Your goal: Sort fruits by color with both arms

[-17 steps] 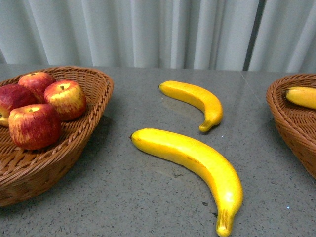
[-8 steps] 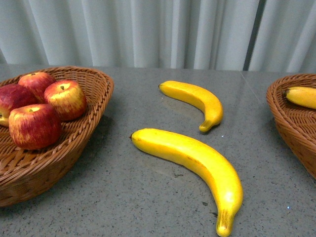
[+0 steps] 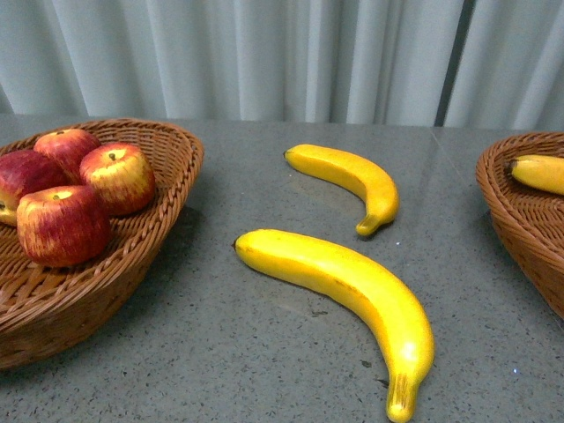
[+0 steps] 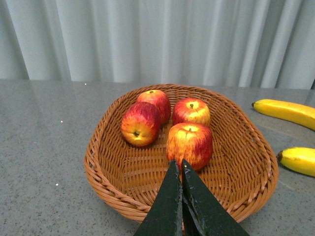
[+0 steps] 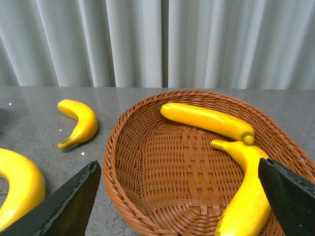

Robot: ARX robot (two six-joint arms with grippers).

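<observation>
- Apple basket [image 3: 176,159]: wicker, holds four apples [image 3: 62,225] grouped close together
- Left gripper [image 4: 179,164]: fingers pressed together, nothing between them, aimed into the apple basket towards the nearest apple
- Large banana [image 3: 344,282]: flat on the grey table [image 3: 220,352], just right of the apple basket
- Small banana [image 3: 352,174]: on the table, right of the apple basket, apart from the large banana
- Second basket [image 3: 515,220]: well right of the apple basket, holds two stored bananas [image 5: 206,120]
- Right gripper [image 5: 178,167]: fingers spread wide, empty, facing the second basket
</observation>
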